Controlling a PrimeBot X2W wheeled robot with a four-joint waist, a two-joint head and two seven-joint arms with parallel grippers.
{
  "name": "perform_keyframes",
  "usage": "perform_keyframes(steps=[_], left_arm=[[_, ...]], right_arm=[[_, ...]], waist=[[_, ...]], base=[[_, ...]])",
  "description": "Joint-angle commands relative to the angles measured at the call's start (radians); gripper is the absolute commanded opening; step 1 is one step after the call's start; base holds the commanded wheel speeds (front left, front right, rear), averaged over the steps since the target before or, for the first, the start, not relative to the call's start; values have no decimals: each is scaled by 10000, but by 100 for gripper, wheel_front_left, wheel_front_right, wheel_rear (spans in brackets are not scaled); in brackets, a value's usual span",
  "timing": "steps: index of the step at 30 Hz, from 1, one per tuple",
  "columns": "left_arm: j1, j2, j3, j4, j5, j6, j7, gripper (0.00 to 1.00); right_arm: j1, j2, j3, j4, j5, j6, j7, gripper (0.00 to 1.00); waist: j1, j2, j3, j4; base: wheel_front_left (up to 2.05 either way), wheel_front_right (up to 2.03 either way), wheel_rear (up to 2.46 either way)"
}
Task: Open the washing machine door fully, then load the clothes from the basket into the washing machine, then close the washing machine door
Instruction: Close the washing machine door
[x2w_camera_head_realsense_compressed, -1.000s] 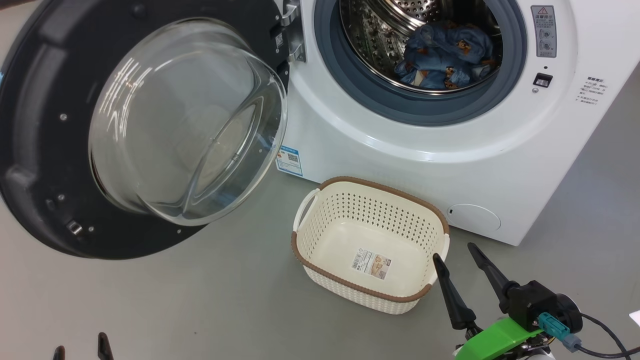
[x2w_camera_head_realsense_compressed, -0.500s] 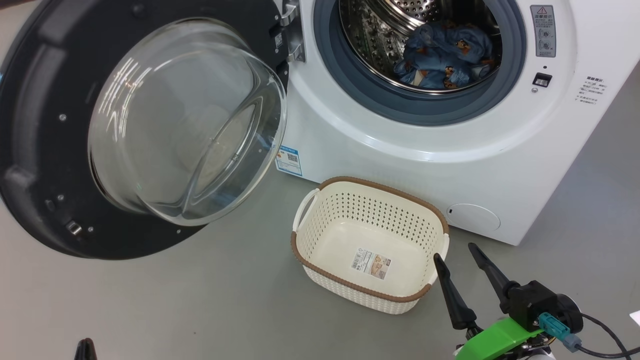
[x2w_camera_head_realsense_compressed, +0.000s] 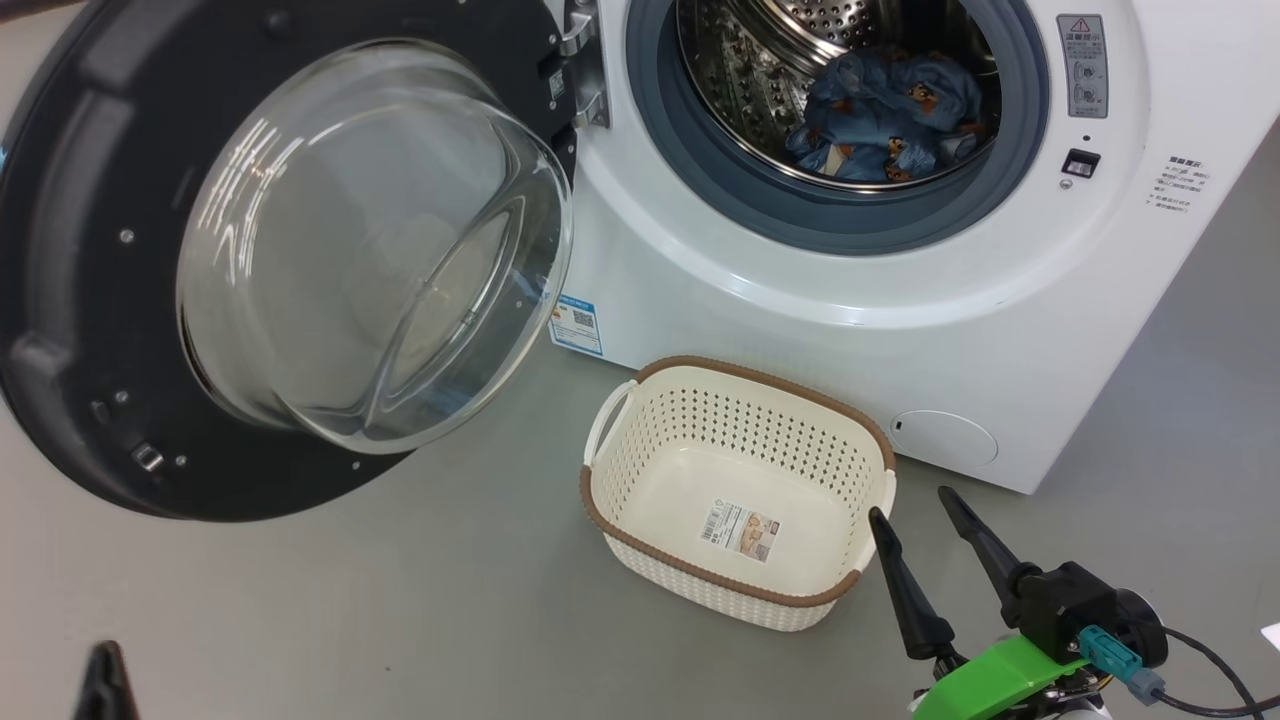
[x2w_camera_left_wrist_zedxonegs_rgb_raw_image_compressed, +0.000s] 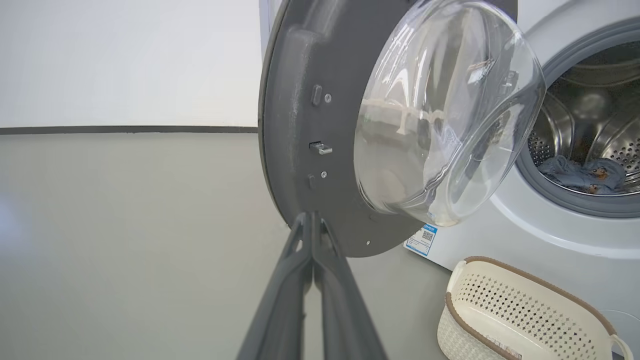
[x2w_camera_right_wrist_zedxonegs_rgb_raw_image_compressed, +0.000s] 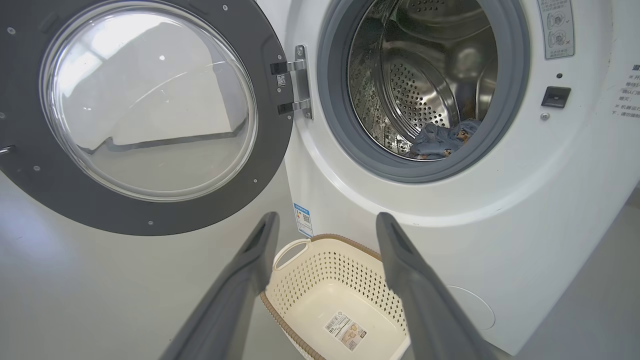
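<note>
The washing machine (x2w_camera_head_realsense_compressed: 800, 300) stands with its door (x2w_camera_head_realsense_compressed: 90, 300) swung wide to the left, the glass bowl (x2w_camera_head_realsense_compressed: 370, 250) bulging toward me. The blue bear-print clothes (x2w_camera_head_realsense_compressed: 880, 115) lie inside the steel drum, also seen as clothes (x2w_camera_right_wrist_zedxonegs_rgb_raw_image_compressed: 440, 142). The cream basket (x2w_camera_head_realsense_compressed: 735, 375) sits empty on the floor in front of the machine. My right gripper (x2w_camera_head_realsense_compressed: 908, 504) hangs open just right of the basket, holding nothing. My left gripper (x2w_camera_left_wrist_zedxonegs_rgb_raw_image_compressed: 311, 217) is shut on nothing, its tips pointing at the lower edge of the door (x2w_camera_left_wrist_zedxonegs_rgb_raw_image_compressed: 300, 125). At the lower left corner my left gripper (x2w_camera_head_realsense_compressed: 105, 685) just shows.
Grey floor (x2w_camera_head_realsense_compressed: 400, 600) spreads left of and in front of the basket. A white wall with a dark skirting line (x2w_camera_left_wrist_zedxonegs_rgb_raw_image_compressed: 125, 130) runs behind the door. A round cap (x2w_camera_head_realsense_compressed: 945, 437) sits low on the machine front. A cable (x2w_camera_head_realsense_compressed: 1200, 660) trails from my right wrist.
My left gripper's fingers have closed together and shifted a little left at the bottom of the head view. The right gripper, basket, door and clothes have stayed put.
</note>
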Motion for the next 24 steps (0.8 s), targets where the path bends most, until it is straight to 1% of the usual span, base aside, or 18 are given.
perform_keyframes(steps=[1,5,9,16,20,21,23,24], left_arm=[[-567,183,548,-397,-68,-112,-55,0],[-1172,613,1167,-531,-161,-305,-55,0],[-1922,1233,1660,-597,-287,-435,-55,0],[-3187,2060,2155,-665,-518,-526,-55,0],[-4087,2489,2394,171,-1421,-576,-55,0],[-4344,2534,2481,419,-1800,-584,-55,0],[-4936,2597,2773,1042,-2941,-598,41,0],[-5135,2788,2801,1290,-3285,-602,113,0]], right_arm=[[-172,21,216,-264,19,87,-49,100],[-146,21,214,-286,40,87,-49,100],[-128,21,214,-311,60,87,-49,100],[-52,21,179,-377,129,87,-49,100],[-17,21,127,-420,136,87,-49,100],[-6,21,99,-432,135,87,-49,100],[5,21,87,-454,123,87,-49,100],[-2,21,93,-456,115,87,-49,100]], waist=[[0,0,-5,-2],[0,0,-27,-18],[0,0,-49,-35],[0,0,-49,-56],[0,0,-10,-75],[0,0,2,-77],[0,0,44,-118],[0,0,75,-154]], base=[[0,0,0],[0,0,0],[0,0,0],[0,0,0],[0,0,0],[0,0,0],[0,0,0],[0,0,0]])
